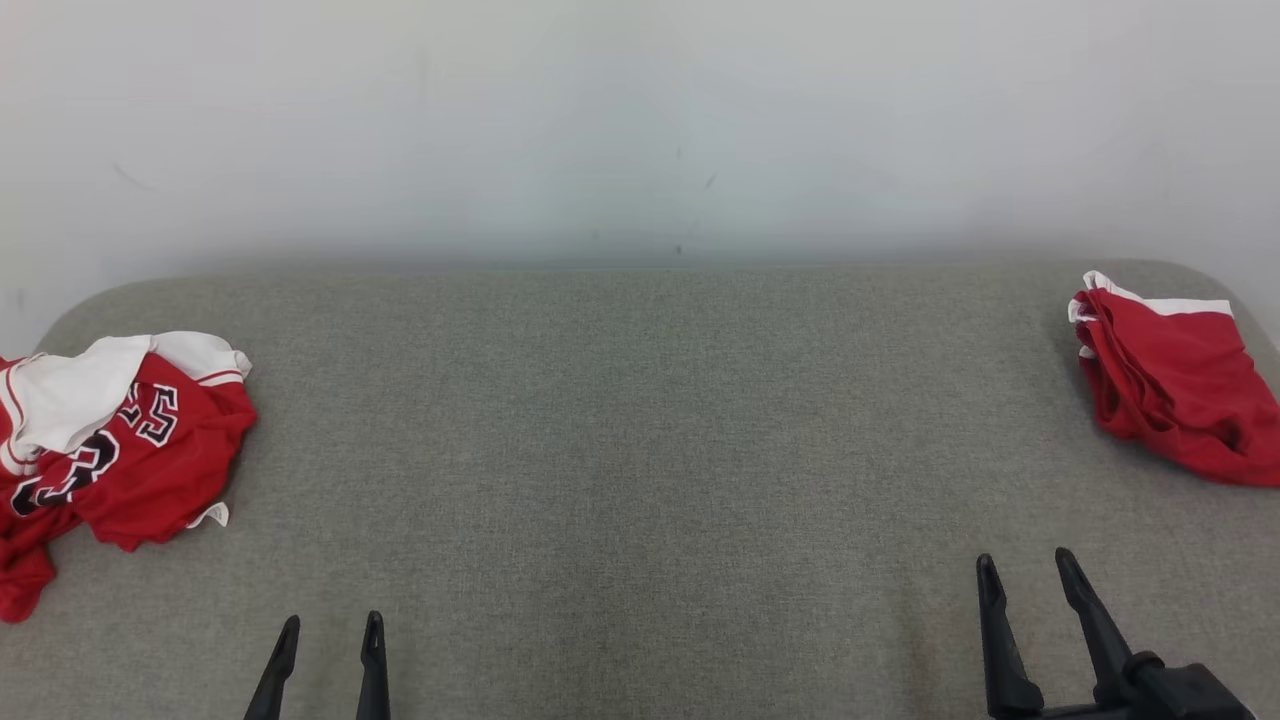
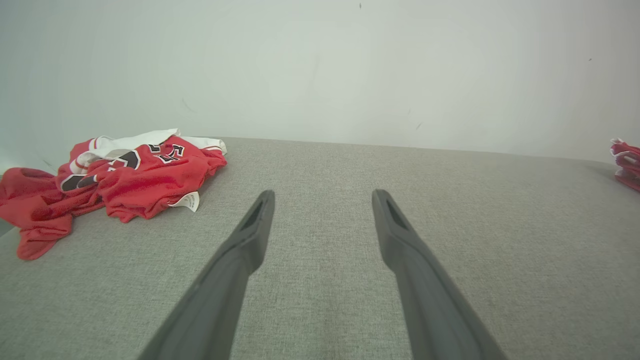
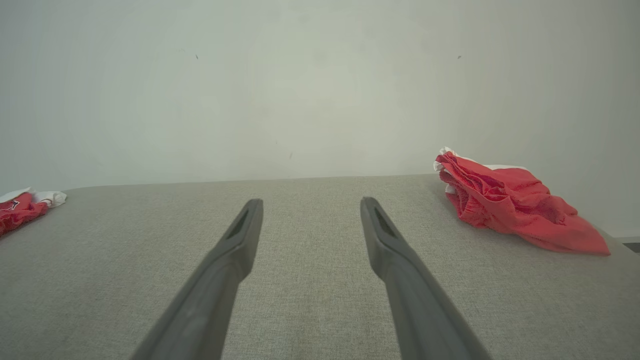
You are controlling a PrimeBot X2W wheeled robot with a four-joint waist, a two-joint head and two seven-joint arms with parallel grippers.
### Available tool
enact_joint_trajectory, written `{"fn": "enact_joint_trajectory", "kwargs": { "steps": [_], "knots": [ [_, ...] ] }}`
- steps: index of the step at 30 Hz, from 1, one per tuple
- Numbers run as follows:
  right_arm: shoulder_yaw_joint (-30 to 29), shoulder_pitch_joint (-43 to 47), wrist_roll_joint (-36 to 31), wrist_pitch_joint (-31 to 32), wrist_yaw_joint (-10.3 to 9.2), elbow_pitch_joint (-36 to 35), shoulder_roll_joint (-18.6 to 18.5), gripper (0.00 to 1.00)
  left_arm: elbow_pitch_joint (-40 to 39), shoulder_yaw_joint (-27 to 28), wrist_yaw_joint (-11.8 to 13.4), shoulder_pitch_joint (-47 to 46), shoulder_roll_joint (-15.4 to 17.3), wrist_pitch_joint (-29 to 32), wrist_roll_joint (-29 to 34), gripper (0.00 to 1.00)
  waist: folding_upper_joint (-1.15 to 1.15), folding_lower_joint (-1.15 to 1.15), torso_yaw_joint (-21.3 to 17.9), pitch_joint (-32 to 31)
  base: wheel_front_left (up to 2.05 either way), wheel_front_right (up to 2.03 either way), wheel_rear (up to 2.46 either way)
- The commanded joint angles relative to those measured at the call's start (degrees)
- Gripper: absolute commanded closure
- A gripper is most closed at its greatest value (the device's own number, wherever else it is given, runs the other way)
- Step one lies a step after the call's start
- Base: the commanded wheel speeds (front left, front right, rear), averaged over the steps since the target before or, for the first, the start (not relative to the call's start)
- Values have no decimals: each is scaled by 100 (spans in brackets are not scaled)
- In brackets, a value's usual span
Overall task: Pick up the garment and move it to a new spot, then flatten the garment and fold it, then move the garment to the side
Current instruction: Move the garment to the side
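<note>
- Red basketball jersey (image 1: 120, 450) with white trim and black numerals lies crumpled in a heap at the far left edge of a grey woven surface (image 1: 640, 450). One end trails toward the near edge. Bunched and unsorted, it looks like the garment waiting to be picked up.
- A small white label (image 1: 212, 515) pokes out at the heap's near right corner, a sign the cloth is turned over on itself.
- The left gripper (image 1: 332, 640) hovers at the near edge, to the right of the heap and apart from it. Its two dark fingers are spread wide with nothing between them, likely ready for a reach to the cloth.
- The right gripper (image 1: 1027, 575) sits at the near right, well apart from the jersey, its fingers likewise parted and empty.
- A second red garment (image 1: 1170, 390) with a white band rests at the far right edge in a compact, roughly folded bundle. It seems already set aside.
- The wide middle stretch of the surface lies between the two garments, probably the spot meant for flattening and folding.
- A plain pale wall (image 1: 640, 120) stands behind.
</note>
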Motion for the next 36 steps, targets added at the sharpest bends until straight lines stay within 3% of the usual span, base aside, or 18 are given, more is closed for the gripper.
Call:
{"fn": "enact_joint_trajectory", "kwargs": {
  "steps": [1,6,36],
  "knots": [
    [-12,144,-49,-3,-12,-43,103,0,33,11,-18,51,1,-15,6,0,1,0,43,-56,0,0,0],
    [59,252,-85,-3,-12,-7,259,0,81,9,-32,41,-1,-15,-7,0,1,0,83,-110,0,0,0],
    [34,274,-177,-3,-12,130,317,0,129,31,-74,44,-1,-14,21,0,1,0,132,-101,0,0,0]
  ]
}}
